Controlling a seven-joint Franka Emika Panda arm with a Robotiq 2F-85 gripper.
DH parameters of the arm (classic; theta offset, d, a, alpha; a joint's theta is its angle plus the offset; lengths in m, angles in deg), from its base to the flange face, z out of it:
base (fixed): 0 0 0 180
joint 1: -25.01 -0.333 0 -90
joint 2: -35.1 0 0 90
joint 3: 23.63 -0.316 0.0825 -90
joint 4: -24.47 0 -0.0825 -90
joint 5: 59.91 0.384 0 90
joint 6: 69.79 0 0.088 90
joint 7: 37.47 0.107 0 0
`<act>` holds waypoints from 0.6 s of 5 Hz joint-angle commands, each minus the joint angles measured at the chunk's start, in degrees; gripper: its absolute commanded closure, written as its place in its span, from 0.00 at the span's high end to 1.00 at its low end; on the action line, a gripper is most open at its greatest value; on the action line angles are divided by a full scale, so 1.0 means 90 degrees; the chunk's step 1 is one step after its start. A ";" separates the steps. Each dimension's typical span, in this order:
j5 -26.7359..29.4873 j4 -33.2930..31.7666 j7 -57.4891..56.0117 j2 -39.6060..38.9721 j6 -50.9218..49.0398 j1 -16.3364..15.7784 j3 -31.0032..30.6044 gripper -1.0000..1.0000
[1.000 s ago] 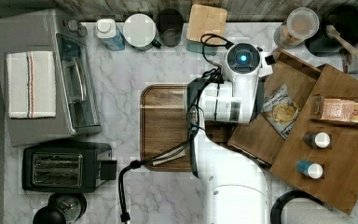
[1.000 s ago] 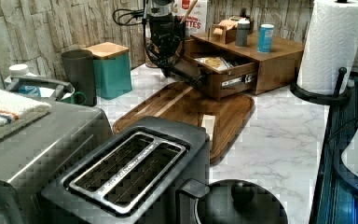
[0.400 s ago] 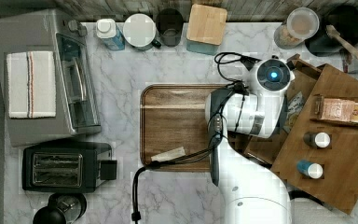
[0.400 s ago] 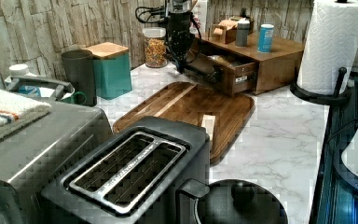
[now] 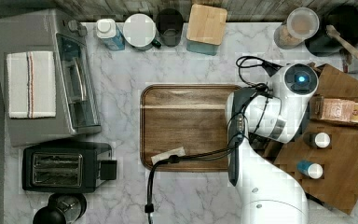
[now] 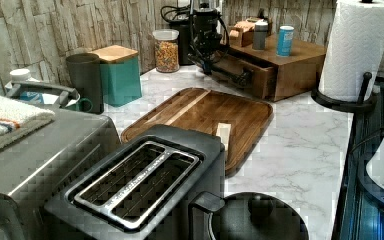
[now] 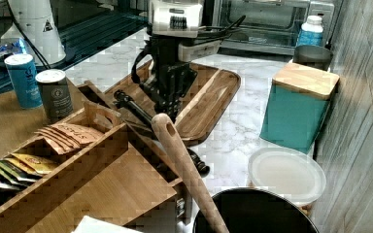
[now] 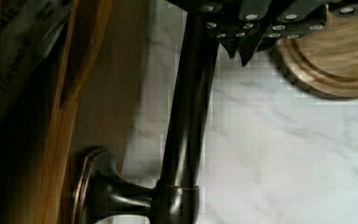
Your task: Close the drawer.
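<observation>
drawer nearly home but not flush: in the left view its front stands just proud of the wooden cabinet, toward the rounded tray.

going across the left view from its left: toaster oven with a folded towel, toaster in front, dark cup and teal canister, cereal jar, then the gripper at the drawer front, then the cabinet carrying two small bottles, and the paper towel roll at the far right.

in the wrist view the dark bar handle runs straight up to the gripper's underside, with the wooden drawer front beside it. whether the fingers are spread, pressed together or pinching the bar i cannot tell; they meet the handle at the frame edge.

risks, as i judge them: the last stretch of the push is where things bind. pressing near one end of the handle could skew the drawer in its slot and jam it. a push not square to the front could shove the whole cabinet across the marble and topple the bottles. packets sitting high in the drawer could also catch under the cabinet top.
</observation>
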 commanded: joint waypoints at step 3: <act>-0.0601 0.0656 0.0572 -0.0117 -0.0376 0.0472 0.1811 0.00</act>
